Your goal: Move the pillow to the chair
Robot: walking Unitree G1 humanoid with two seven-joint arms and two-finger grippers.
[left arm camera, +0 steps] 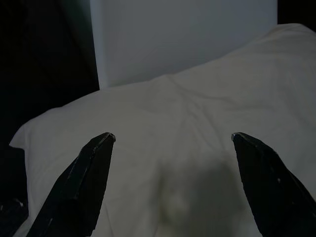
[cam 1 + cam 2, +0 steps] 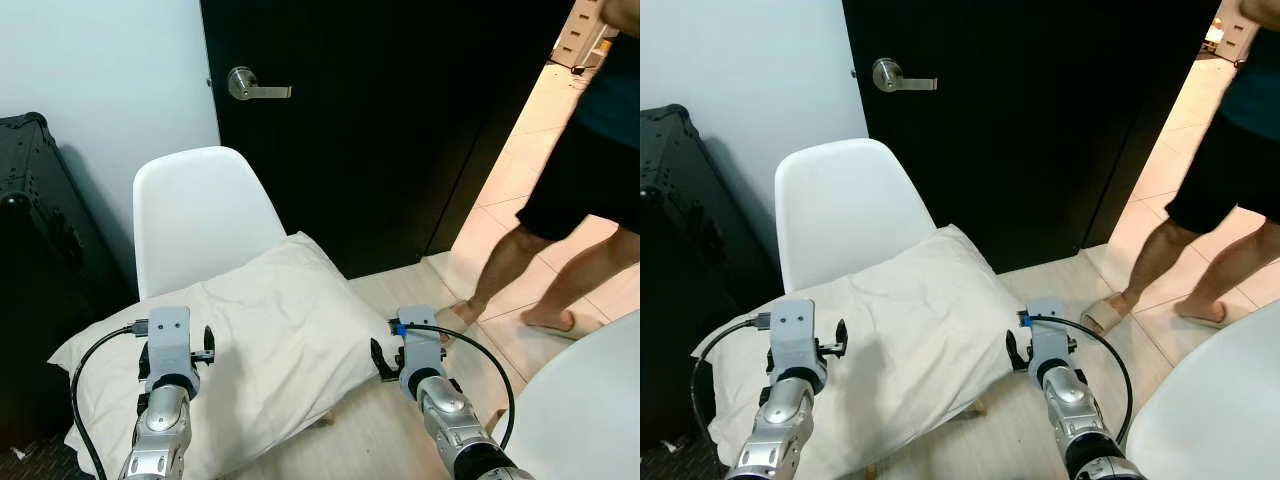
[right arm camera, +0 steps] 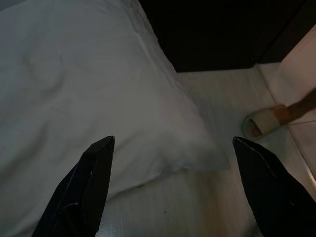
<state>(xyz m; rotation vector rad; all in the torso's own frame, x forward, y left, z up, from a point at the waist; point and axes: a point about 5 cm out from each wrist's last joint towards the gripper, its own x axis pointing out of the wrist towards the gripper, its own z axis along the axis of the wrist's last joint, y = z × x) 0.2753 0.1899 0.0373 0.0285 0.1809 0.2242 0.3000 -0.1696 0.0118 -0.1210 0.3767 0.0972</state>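
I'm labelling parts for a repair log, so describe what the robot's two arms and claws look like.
Both arms are silver, ribbed metal cylinders topped by a pale grey boxy wrist block. A black cable loops from each block back along the arm. The right block carries a small blue connector. The left claw and the right claw each have two long, tapering black fingers.

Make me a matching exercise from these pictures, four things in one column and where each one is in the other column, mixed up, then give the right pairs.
Things:
1. pillow
2. door handle
3. person
4. black case

Places:
A. in the doorway on the tiled floor
B. left of the white chair
C. on the black door
D. lying on the white chair's seat

Pairs: 1-D, 2-C, 3-A, 4-B
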